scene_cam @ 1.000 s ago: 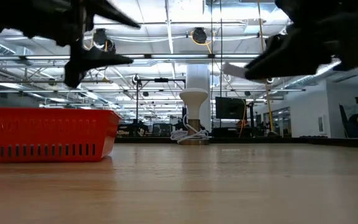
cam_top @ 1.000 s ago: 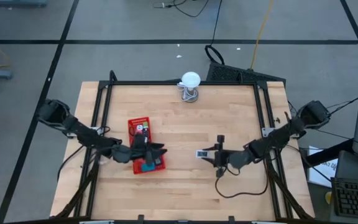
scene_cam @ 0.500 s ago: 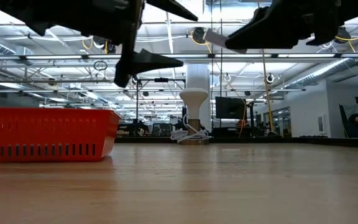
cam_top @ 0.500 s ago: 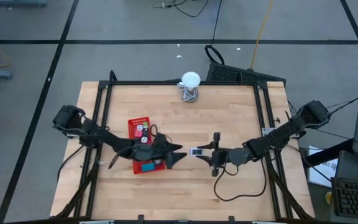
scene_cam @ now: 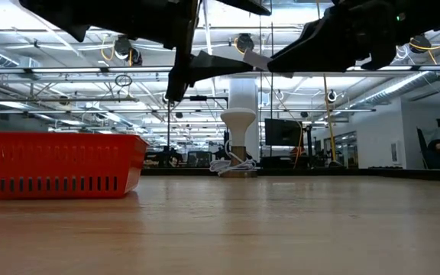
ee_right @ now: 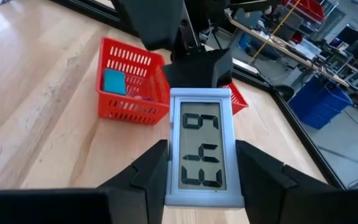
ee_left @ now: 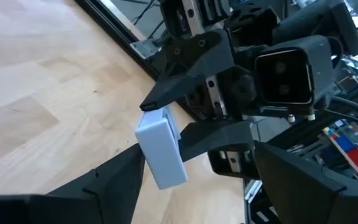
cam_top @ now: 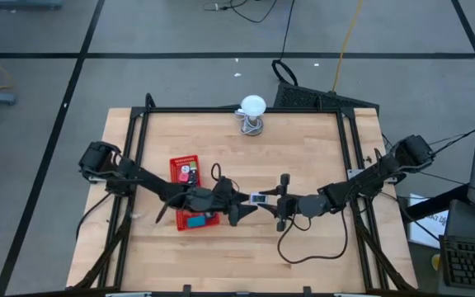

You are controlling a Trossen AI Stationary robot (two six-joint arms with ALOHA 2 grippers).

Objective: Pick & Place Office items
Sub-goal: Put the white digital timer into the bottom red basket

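White plastic clock [ee_right: 201, 150], digits showing, sits clamped in my right gripper [cam_top: 264, 200] above mid-table. My left gripper [cam_top: 239, 206] gapes wide just beside it, right of the red tray [cam_top: 185, 168]. I should centre both fingers around the casing before releasing.

Open industrial lab: ceiling pipework [scene_cam: 205, 72], bare concrete floor [cam_top: 180, 82].

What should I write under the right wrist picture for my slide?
Right gripper holds a small digital clock out toward the open left gripper, red basket behind.
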